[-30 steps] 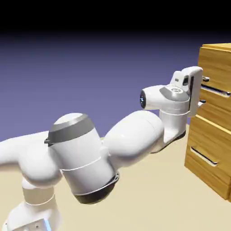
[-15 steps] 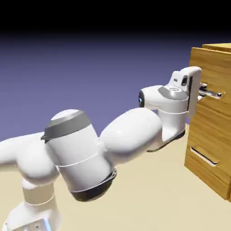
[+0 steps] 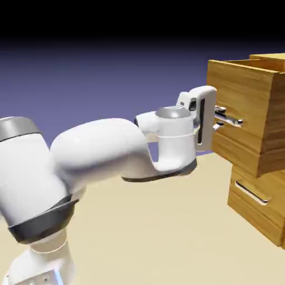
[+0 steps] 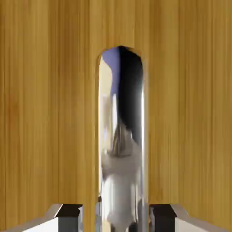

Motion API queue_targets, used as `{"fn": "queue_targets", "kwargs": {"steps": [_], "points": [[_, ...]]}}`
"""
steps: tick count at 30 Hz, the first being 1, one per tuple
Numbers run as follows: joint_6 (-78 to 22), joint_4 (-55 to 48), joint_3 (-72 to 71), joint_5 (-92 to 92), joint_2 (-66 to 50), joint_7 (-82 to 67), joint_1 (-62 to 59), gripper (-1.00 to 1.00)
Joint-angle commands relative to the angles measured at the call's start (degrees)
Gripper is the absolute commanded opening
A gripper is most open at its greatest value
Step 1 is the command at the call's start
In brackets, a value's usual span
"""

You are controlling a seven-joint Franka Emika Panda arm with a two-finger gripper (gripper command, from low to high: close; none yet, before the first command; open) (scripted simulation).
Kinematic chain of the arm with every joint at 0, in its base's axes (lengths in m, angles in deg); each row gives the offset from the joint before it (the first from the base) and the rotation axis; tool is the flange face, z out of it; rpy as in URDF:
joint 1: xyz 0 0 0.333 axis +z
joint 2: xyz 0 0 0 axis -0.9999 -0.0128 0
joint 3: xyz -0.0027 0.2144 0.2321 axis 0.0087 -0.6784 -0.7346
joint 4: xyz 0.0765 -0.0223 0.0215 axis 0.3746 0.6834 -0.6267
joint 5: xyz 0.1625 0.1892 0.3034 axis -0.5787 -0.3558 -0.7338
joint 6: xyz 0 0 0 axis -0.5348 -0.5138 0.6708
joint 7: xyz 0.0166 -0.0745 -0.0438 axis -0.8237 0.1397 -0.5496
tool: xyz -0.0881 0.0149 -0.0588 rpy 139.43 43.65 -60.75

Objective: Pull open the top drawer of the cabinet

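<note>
Top drawer (image 3: 245,106) now pulled out (tool (image 3: 220,118) gripping handle (image 4: 121,136)).

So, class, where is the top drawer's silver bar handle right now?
In the exterior view, the silver bar handle is at right, clamped in the white arm's gripper, on the pulled-out light-brown top drawer.

No text, label, brand mark, number or sign can be read in either view. The tall light-brown wood-grain cabinet (image 3: 261,183) shows only grain on its fronts — no lettering. The white robot arm (image 3: 94,150) carries no legible marking; a small dark patch near its wrist is too small to make out. The hand view shows only wood grain and polished metal.
</note>
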Motion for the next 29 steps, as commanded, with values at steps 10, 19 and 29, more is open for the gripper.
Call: {"fn": "queue_targets", "kwargs": {"steps": [10,19,29], "points": [[5.0,3.0,-9.8,4.9,-9.6,17.0,-13.3,-1.00],[9.7,14.6,-23.0,3.8,-2.2,19.0,-32.0,-1.00],[18.5,24.3,-30.7,-0.9,10.5,15.1,-47.4,1.00]]}}
